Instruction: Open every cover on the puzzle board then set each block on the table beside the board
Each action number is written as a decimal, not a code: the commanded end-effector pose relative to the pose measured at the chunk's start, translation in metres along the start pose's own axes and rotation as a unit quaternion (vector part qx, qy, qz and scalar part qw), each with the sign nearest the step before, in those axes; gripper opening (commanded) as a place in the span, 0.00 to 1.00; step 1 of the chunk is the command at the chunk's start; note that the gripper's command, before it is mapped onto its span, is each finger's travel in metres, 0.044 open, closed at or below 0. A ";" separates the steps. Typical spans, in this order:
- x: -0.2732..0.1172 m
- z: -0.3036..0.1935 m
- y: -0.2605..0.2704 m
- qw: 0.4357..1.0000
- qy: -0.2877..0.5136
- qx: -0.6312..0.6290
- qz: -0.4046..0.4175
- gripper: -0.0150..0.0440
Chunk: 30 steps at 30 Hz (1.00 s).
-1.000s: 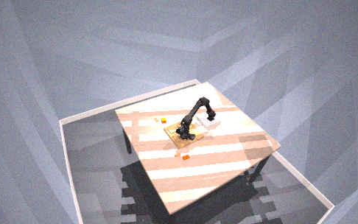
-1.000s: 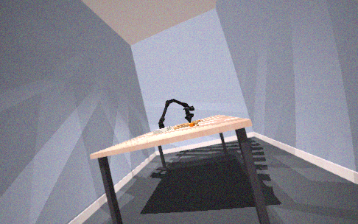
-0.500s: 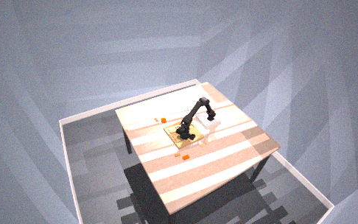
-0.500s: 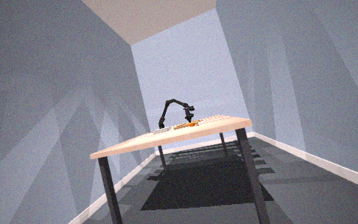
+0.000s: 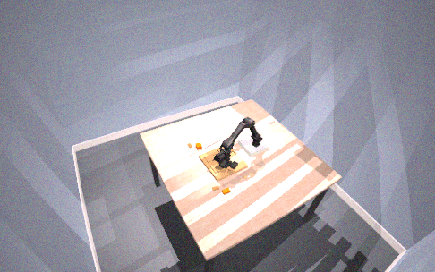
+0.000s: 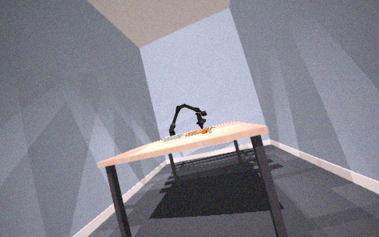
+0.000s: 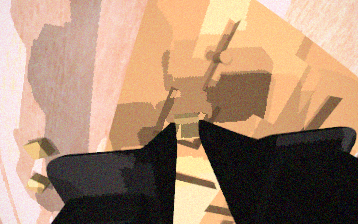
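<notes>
Wooden puzzle board — black hand above; small block between fingertips.

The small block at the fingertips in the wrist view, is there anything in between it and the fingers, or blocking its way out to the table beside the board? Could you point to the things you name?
Nothing visible stands between the fingers [image 5: 234,165] and the small block [image 7: 188,129], nor above the puzzle board [image 5: 219,176] [image 7: 130,100] toward the table.

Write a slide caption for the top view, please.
Robot arm reaching over a wooden puzzle board, orange pieces lying beside it.
</notes>
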<state>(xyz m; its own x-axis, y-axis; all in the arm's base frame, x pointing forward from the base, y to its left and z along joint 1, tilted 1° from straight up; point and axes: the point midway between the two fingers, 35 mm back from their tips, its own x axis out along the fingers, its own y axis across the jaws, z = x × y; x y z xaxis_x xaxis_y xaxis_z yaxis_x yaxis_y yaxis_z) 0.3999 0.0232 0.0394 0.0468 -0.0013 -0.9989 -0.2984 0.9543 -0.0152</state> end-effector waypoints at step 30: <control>-0.055 0.001 0.000 1.000 -0.002 -0.002 -0.002 0.39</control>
<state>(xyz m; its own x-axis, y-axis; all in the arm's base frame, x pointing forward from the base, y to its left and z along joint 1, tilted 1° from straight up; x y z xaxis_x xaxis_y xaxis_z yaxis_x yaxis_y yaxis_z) 0.3978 0.0237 0.0845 0.0449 -0.0013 -0.9990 -0.3000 0.9538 -0.0147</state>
